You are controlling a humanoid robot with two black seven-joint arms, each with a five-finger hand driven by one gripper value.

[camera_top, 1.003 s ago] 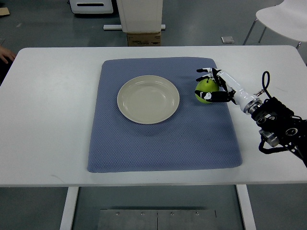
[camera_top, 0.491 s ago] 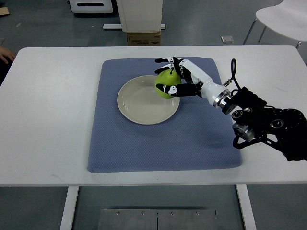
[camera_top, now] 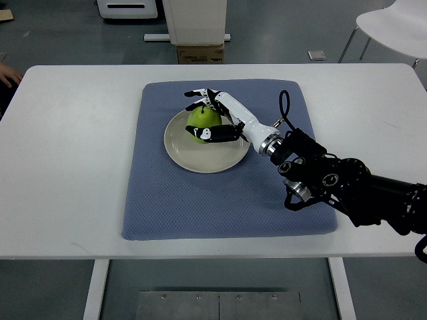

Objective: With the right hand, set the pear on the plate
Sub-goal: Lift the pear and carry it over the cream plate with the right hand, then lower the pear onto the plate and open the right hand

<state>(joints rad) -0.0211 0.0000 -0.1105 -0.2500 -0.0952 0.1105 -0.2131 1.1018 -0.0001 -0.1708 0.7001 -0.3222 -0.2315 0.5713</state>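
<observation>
Over plate (camera_top: 200,157), right hand (camera_top: 208,117) grips green pear (camera_top: 203,124), fingers wrapped round it. Carry looks done; lowering, release and withdrawal remain, contact beneath unclear.

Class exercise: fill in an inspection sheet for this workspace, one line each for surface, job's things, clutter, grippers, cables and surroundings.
Surface: white table with a blue mat laid on it.
Job's things: green pear held over the beige plate, which sits on the mat.
Clutter: nothing seen.
Grippers: right hand has its fingers closed around the pear; left hand not in view.
Cables: black cable loop rising from the right forearm.
Surroundings: grey floor, cardboard box beyond the table, white chair at top right, a person's hand at the left edge.
</observation>
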